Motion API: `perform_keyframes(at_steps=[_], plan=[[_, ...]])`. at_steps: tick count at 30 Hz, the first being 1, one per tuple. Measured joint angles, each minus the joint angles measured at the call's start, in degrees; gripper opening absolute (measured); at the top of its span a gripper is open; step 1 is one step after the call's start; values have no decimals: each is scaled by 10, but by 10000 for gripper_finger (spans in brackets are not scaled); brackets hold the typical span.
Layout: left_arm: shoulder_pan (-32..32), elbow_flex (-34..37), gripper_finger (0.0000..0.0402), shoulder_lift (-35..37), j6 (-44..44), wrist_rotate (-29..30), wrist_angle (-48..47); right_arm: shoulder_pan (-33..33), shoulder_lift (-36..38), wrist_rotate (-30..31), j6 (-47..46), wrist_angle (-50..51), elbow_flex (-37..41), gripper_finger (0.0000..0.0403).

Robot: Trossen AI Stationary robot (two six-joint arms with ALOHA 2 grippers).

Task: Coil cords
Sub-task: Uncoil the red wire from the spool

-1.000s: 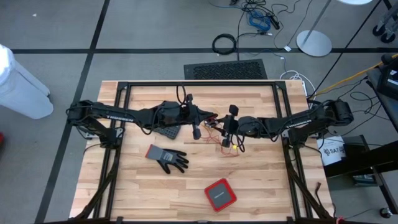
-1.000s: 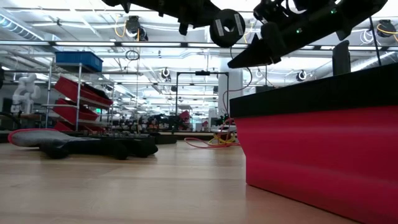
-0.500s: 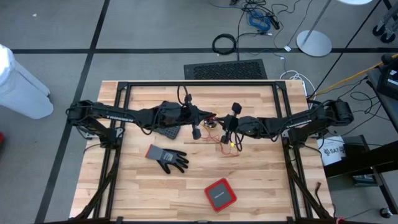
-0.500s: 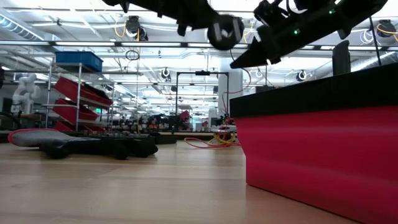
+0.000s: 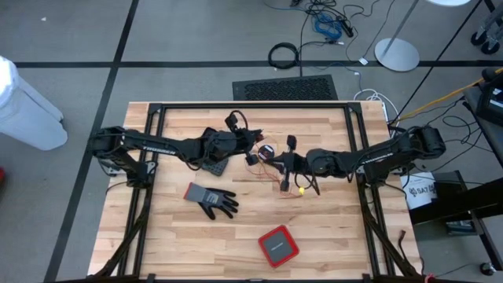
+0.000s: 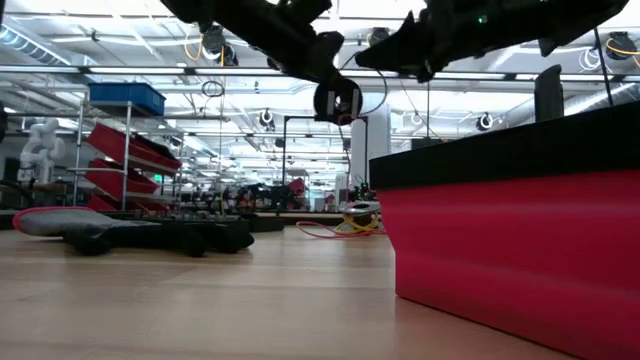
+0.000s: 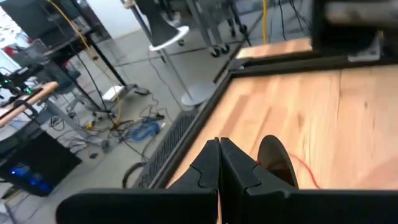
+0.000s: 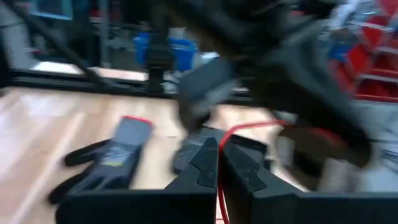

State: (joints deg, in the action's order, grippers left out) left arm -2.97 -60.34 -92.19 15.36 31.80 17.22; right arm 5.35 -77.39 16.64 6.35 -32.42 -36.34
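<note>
The right gripper (image 5: pixel 287 167) is pinching the red cord (image 5: pixel 271 161) clenched at mid-table, while the yellow cord (image 5: pixel 299 189) is lying at five o'clock of it, neither seemingly coiled yet.

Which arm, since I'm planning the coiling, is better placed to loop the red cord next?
Probably right: the right gripper has its jaws shut on the red cord, which runs out between them. The left gripper is shut too, but the cord only seems to pass beside it.
</note>
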Motion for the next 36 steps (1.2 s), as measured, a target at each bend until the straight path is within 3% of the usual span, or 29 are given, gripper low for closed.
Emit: perform_keyframes(at_steps=[5,8,13,18,21,25,27,32,36], plan=[[-1,0,0,-14,-17,-22,116,-17,-51,-31,-39,42,0,0],[-1,0,0,-14,-41,-70,141,-34,-66,15,-69,91,0,0],[0,0,0,13,-60,-148,37,-47,-38,131,-87,149,0,0],[-1,0,0,24,-29,-100,-100,-36,19,178,-68,141,0,0],[0,0,0,25,1,-49,-138,-15,38,157,-33,103,0,0],[-4,0,0,24,2,-17,-124,13,38,58,7,40,0,0],[-9,0,0,24,1,-15,-86,20,28,24,9,14,-1,0],[-16,0,0,24,-27,-16,44,16,-18,12,-8,9,-1,0],[-16,0,0,24,-54,-64,124,-5,-57,12,-26,27,-1,0]])
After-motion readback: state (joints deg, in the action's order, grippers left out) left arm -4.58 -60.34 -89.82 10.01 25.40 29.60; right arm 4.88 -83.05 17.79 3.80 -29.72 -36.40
